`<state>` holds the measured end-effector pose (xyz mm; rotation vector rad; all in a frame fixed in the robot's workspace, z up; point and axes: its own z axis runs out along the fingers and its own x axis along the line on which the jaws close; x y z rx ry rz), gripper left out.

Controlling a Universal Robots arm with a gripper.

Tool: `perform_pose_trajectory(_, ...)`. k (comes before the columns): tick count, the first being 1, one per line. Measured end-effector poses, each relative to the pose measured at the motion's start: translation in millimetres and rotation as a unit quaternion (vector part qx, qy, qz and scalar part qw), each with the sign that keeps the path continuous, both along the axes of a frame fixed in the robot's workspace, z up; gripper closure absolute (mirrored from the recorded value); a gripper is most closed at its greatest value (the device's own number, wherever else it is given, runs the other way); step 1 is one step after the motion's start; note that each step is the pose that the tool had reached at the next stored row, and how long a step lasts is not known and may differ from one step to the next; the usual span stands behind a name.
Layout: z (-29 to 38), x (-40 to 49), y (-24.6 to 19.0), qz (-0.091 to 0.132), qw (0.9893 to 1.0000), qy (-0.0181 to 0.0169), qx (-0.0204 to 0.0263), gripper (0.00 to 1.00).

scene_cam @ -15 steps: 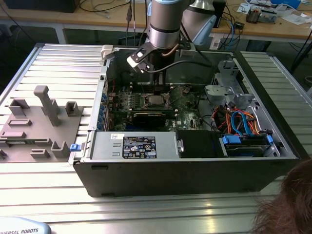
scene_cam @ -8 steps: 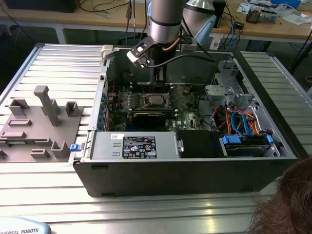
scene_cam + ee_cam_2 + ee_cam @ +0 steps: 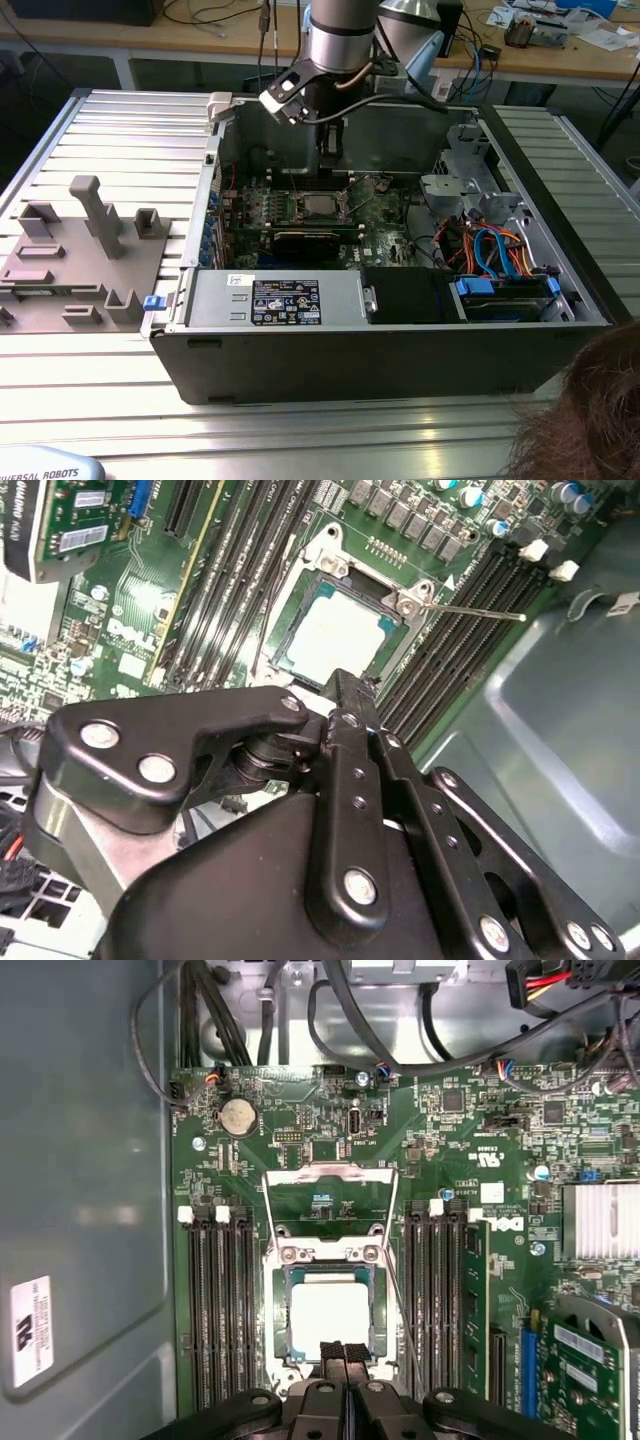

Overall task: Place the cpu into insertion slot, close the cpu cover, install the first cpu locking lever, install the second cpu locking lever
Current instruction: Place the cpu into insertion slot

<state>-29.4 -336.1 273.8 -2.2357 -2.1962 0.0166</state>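
Behind the closed jaws, one edge of the cpu [image 3: 328, 1310] hidden

Insertion slot [image 3: 281, 1320] sits low between memory slots [image 3: 215, 1300] on both sides, with room straight above except where the gripper [image 3: 345, 1352] hangs over one edge. Hinged-back cpu cover [image 3: 325, 1200] and a thin lever [image 3: 480, 610] sticking out stand just beside it. Cables [image 3: 340, 1010], expansion card [image 3: 590, 1360] and case wall [image 3: 80, 1210] hem the board further out.
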Motion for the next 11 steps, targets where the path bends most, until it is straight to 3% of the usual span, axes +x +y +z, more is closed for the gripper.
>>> perform_pose_trajectory(7, 15.1, 0.0, 0.0, 0.000, 1.0000, 0.0000, 0.0000, 0.89)
perform_pose_trajectory(11, 27.1, 0.0, 0.0, 0.000, 1.0000, 0.0000, 0.0000, 0.89)
